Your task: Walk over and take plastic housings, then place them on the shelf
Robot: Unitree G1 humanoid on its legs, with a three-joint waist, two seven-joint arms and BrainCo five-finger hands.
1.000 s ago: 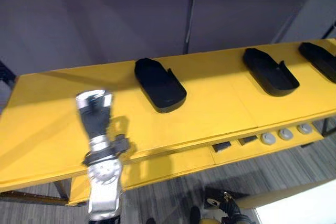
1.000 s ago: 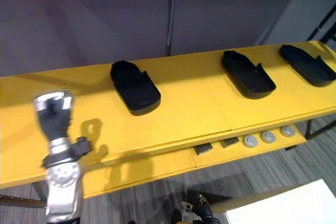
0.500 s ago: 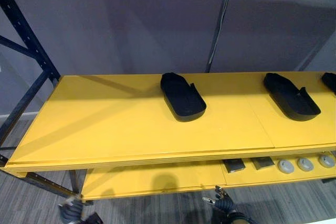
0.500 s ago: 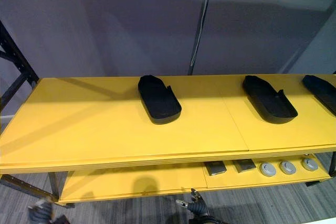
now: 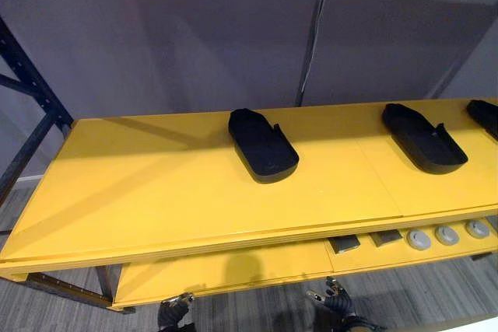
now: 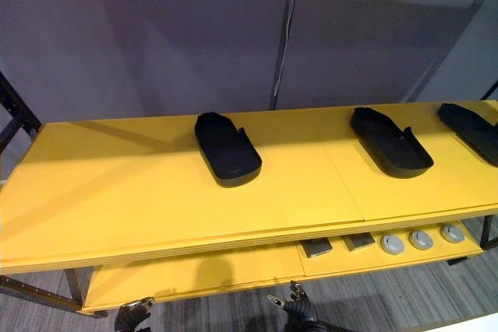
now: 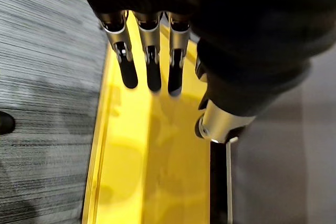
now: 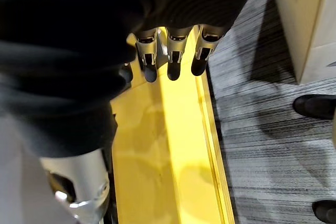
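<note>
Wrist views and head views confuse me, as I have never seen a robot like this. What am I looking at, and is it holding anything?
This is a walking humanoid robot standing before a yellow shelf. The two wide pictures come from a pair of cameras on its head, looking down. They show one scene from slightly different spots. The two close pictures come from cameras on its wrists, each looking along its own hand.

On the top board lie three black plastic housings, the first near the middle and the others toward the robot's right. On the lower board sit round grey parts and small dark blocks.

The left hand and the right hand hang low in front of the shelf, fingers straight, holding nothing.
</note>
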